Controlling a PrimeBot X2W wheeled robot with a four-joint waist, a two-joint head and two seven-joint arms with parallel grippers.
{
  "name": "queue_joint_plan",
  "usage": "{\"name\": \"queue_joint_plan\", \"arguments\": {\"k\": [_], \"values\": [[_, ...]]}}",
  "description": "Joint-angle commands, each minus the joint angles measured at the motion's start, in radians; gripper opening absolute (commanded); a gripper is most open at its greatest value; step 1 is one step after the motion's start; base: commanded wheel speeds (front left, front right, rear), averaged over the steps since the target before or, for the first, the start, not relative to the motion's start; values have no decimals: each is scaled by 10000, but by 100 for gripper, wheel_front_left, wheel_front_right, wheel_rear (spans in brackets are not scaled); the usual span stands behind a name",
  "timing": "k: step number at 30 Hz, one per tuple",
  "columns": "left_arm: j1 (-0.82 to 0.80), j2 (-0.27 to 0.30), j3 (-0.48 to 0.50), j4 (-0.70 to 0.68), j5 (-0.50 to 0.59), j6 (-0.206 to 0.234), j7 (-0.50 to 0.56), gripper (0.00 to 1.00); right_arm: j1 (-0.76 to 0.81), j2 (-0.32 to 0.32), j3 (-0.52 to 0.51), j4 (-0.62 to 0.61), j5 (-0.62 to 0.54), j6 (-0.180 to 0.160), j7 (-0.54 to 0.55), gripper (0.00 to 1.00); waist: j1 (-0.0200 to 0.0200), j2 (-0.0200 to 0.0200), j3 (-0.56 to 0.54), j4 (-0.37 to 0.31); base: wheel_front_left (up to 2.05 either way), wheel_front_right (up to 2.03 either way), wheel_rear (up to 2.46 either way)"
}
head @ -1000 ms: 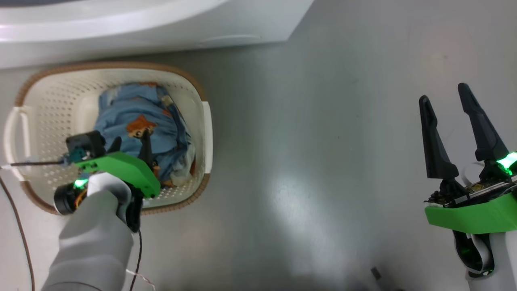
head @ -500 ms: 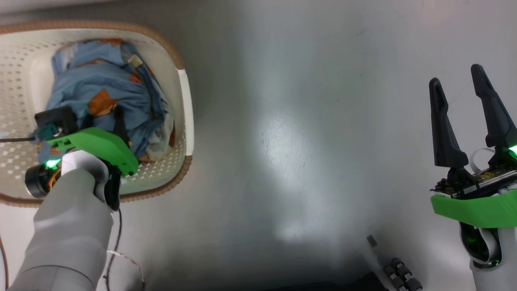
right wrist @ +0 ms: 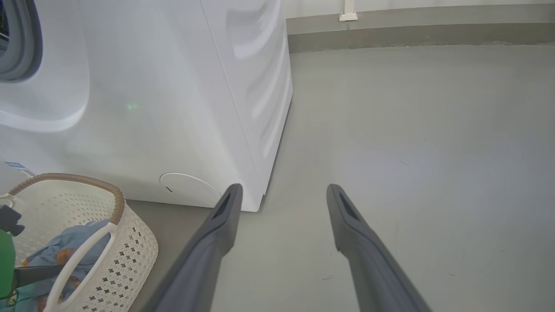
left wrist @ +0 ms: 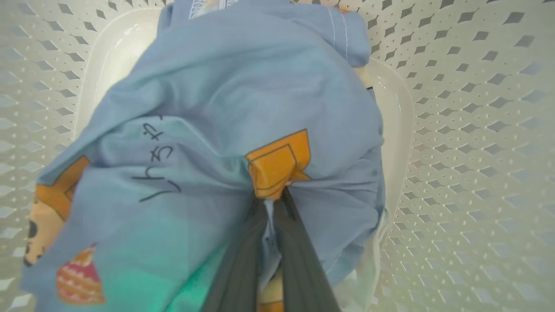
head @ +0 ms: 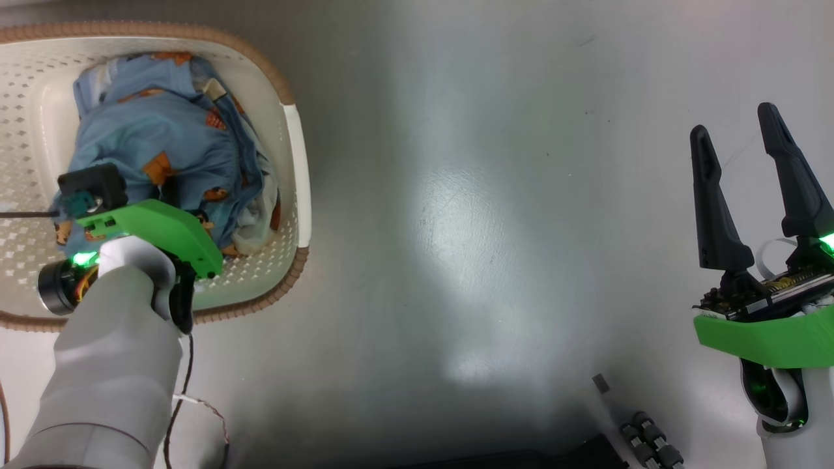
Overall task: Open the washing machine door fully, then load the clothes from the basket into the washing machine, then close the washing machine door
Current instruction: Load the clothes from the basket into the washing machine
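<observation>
Clothes (head: 163,137): light blue bundle with orange-brown cartoon prints and a bit of white trim, lying inside the basket (head: 26,130) at far left of the head view. Basket is cream perforated plastic with a brown woven-look rim and a white side handle on its right edge, and it sits on the floor (head: 488,228).

The left gripper (left wrist: 274,203) is down in the basket on top of the bundle. In the left wrist view its two dark fingers are pinched together on a fold of the blue fabric, next to an orange print, with a sliver of white cloth between them. So it is closed and gripping the clothes. In the head view the green mount (head: 163,231) and pale forearm cover most of the fingers. A thin cable (head: 182,404) trails on the floor below the forearm.

Mid frame is bare grey floor with a bright glare patch.

The right gripper (head: 732,120) is at far right, well apart from the basket, fingers spread wide with nothing between them, above bare floor.

In the right wrist view the washing machine (right wrist: 151,108), a white box, stands just behind the basket. Grey gasket (right wrist: 17,43) at top left, round service flap (right wrist: 188,190) low on the front, blue sticker (right wrist: 15,165) partly visible near the basket rim. Can't tell the door position.
</observation>
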Motion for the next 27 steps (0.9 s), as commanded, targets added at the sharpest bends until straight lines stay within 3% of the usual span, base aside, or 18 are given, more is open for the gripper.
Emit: {"name": "queue_joint_plan", "arguments": {"k": [1, 17, 27], "values": [[339, 379, 80, 39, -13, 151, 2, 0, 304, -34, 229, -241, 52, 88, -47, 100, 0, -1, -17, 31, 0, 0, 0], [532, 293, -561, -473, 660, 534, -834, 0, 446, 43, 94, 7, 72, 88, -47, 100, 0, -1, -1174, 388, 0, 0, 0], [1851, 649, -185, -3095, 1366, 1176, -856, 0, 727, 97, 42, 202, 86, 88, -47, 100, 0, -1, -2270, 517, 0, 0, 0]]}}
